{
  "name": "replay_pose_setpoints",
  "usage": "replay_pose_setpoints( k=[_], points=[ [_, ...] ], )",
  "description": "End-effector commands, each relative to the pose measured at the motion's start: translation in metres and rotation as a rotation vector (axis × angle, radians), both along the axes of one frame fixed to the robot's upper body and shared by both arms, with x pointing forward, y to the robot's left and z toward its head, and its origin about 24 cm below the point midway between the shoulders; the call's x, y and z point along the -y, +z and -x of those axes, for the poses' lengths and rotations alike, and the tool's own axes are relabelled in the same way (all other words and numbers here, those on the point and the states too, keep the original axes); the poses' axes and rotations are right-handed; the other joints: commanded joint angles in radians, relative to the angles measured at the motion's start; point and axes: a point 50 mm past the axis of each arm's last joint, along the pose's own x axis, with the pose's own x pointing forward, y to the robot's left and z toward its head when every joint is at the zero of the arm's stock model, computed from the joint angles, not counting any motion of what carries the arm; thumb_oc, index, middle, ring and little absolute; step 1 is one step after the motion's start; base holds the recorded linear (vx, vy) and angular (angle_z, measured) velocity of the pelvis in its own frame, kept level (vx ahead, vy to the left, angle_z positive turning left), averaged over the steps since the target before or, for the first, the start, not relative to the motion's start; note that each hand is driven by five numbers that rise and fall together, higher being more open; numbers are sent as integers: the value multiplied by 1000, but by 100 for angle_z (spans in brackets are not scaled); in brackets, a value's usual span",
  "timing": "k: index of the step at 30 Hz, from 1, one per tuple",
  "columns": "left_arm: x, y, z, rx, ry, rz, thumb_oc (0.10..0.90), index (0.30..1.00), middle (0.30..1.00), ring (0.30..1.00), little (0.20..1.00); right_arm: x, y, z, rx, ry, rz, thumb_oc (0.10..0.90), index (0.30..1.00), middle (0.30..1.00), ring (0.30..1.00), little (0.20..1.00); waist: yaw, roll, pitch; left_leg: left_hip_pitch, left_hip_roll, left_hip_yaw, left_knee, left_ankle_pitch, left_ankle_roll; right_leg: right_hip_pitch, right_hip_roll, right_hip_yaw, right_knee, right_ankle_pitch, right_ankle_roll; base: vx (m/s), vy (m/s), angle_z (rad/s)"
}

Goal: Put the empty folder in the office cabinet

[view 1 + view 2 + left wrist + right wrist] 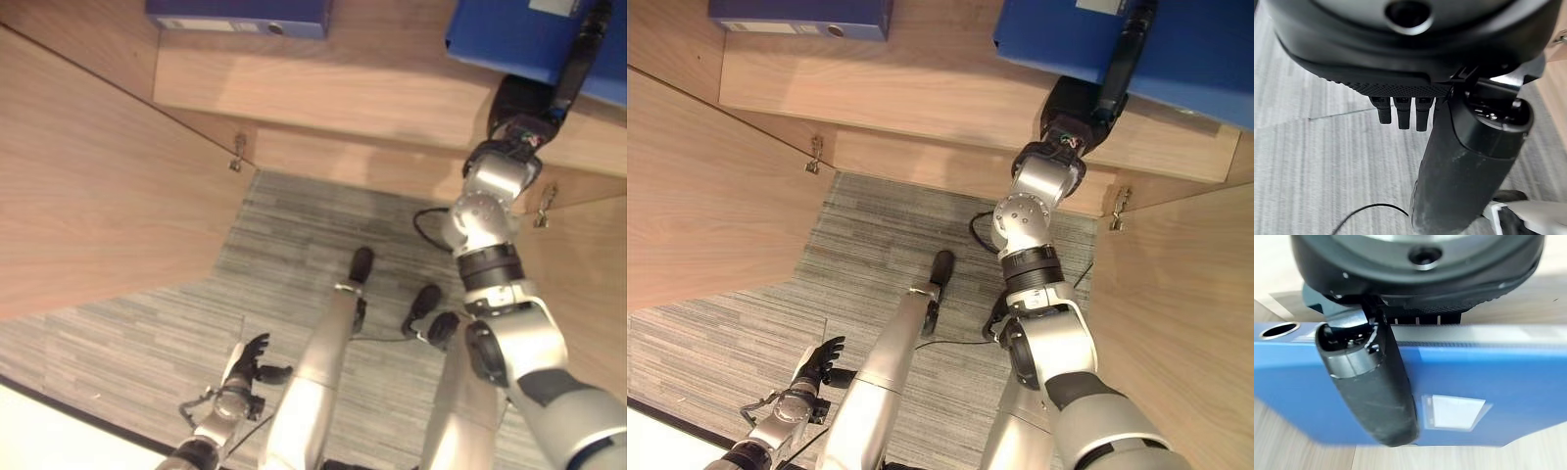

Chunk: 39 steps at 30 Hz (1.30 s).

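Note:
A bright blue folder rests at the right of the wooden cabinet shelf. My right hand is raised to it and shut on it. The right wrist view has the thumb lying across the folder's face beside a white label, with the fingers hidden behind its far side. A ring hole shows at one end of its spine. My left hand hangs low over the carpet at the lower left, fingers relaxed and holding nothing.
A second, darker blue folder lies at the left of the same shelf. Open wooden cabinet doors stand at the left and right, with metal hinges. Grey striped carpet lies below.

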Motion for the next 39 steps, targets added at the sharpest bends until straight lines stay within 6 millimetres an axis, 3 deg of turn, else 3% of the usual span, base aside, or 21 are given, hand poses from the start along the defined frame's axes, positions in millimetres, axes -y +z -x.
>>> replay_pose_setpoints(
  k=[1, 6, 10, 15, 20, 21, 25, 29, 30, 31, 33, 35, 39],
  points=[
    [-14, -12, 28, -73, 13, -23, 800, 900, 900, 900, 900, -3, 56, 18, 288, -15, 188, 800, 900, 900, 900, 900, -2, 42, -26, 93, 2, 33, 10, -85, 68, 103, 18, 37, -143, 110, 94, -9, 14, -8],
    [-16, -8, 25, -64, -4, -14, 800, 900, 900, 900, 900, -12, 37, 2, 188, 77, 311, 800, 900, 900, 900, 900, -1, 28, -26, 151, 4, 32, -41, -72, 65, 152, 28, 29, -188, 128, 97, -4, 12, -6],
    [-20, -7, 24, -69, -29, -9, 800, 900, 900, 900, 900, -20, 11, -15, 13, 150, 597, 800, 900, 900, 900, 900, 2, 5, -26, 188, 11, 29, -84, -60, 58, 189, 34, 15, -231, 148, 101, 0, 12, -7],
    [-19, -6, 25, -65, -41, 14, 800, 900, 900, 900, 900, -21, -1, -24, -65, 195, 653, 800, 900, 900, 900, 900, 9, -9, -26, 244, 17, 27, -144, -43, 53, 244, 37, 2, -296, 170, 109, 12, 7, -5],
    [-26, -6, 24, -77, -42, 9, 800, 900, 900, 900, 900, -11, -24, -34, -249, 221, 883, 800, 900, 900, 900, 900, 14, -22, -26, 301, 25, 19, -206, -20, 46, 302, 40, -11, -354, 185, 111, 31, -16, 1],
    [-29, -6, 24, -84, -44, 9, 800, 900, 900, 900, 900, -1, -32, -38, -334, 231, 985, 800, 900, 900, 900, 900, 16, -28, -26, 328, 29, 14, -237, -8, 42, 329, 41, -18, -384, 192, 114, 55, -35, 1],
    [-32, -6, 28, -92, -53, 20, 800, 900, 900, 900, 900, 13, -33, -40, -419, 233, 1109, 800, 900, 900, 900, 900, 26, -31, -28, 373, 33, 8, -289, 11, 34, 376, 44, -29, -433, 206, 119, 61, -32, 3],
    [-37, -9, 34, -126, -54, 27, 800, 900, 900, 900, 900, 57, -51, -38, -715, 170, 1453, 800, 900, 900, 900, 900, 28, -33, -28, 391, 35, 5, -317, 28, 32, 394, 42, -41, -462, 220, 122, 19, -9, 0],
    [-37, -9, 34, -126, -54, 28, 800, 900, 900, 900, 900, 57, -50, -38, -715, 170, 1455, 800, 900, 900, 900, 900, 28, -32, -26, 392, 35, 5, -318, 29, 32, 396, 42, -41, -463, 221, 122, 17, -8, 7],
    [-39, -10, 36, -137, -58, 25, 800, 900, 900, 900, 900, 77, -57, -33, -864, 148, 1686, 800, 900, 900, 900, 900, 25, -37, -26, 402, 38, 4, -338, 37, 30, 405, 43, -45, -482, 227, 123, 15, -8, 6],
    [-40, -9, 36, -132, -63, 27, 800, 900, 900, 900, 900, 92, -54, -29, -965, 120, 1909, 800, 900, 900, 900, 900, 21, -44, -26, 409, 38, 4, -351, 45, 28, 411, 44, -48, -493, 234, 123, 8, -5, 2],
    [-37, -6, 36, -117, -80, 40, 800, 900, 900, 900, 900, 99, -44, -28, -993, 75, 2015, 800, 900, 900, 900, 900, 17, -47, -26, 411, 40, 5, -356, 46, 28, 415, 44, -50, -501, 238, 123, 0, 0, 0],
    [-36, -4, 38, -109, -94, 53, 800, 900, 900, 900, 900, 114, -35, -23, -1043, 16, 2093, 800, 900, 900, 900, 900, 12, -55, -26, 418, 42, 5, -360, 45, 26, 420, 47, -49, -509, 242, 124, 0, 0, 0]
  ],
)
